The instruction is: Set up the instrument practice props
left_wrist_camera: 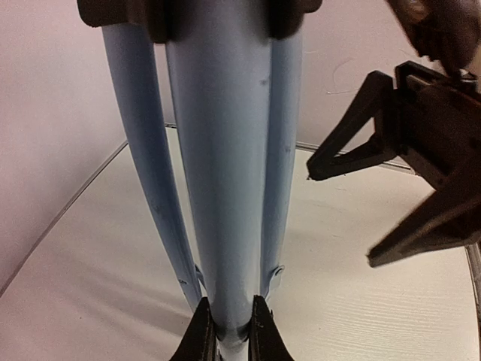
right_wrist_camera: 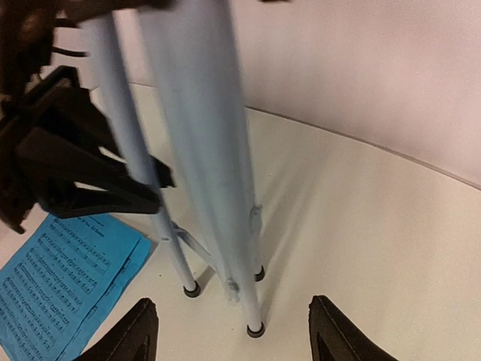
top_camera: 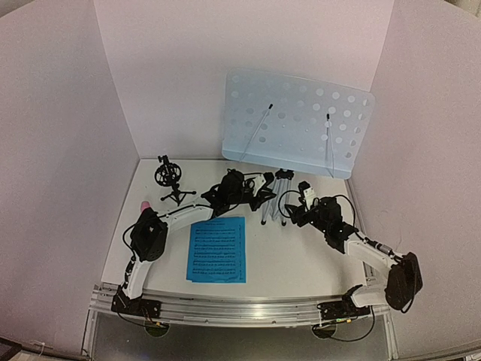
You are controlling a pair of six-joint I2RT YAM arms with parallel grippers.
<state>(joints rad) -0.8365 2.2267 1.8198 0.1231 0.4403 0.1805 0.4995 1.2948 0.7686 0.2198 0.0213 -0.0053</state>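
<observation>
The music stand [top_camera: 297, 124] stands at the back of the counter [top_camera: 301, 256], its legs [right_wrist_camera: 225, 226] close together, the feet touching the surface. The left pincer [left_wrist_camera: 225, 335] is clamped on the music stand, partway down the leg nearest to it. The right pincer [right_wrist_camera: 233, 331] hangs just beside the feet with its jaws apart, holding nothing. The step in hand seems to be the spreading of the legs. To do it well, the left side should hold the stand upright and firm. The right one should take one leg near its foot and draw it outward slowly, because the wide top can tip. The blue sheets [top_camera: 218, 250] lie near, in front, so no foot should drag over them.
</observation>
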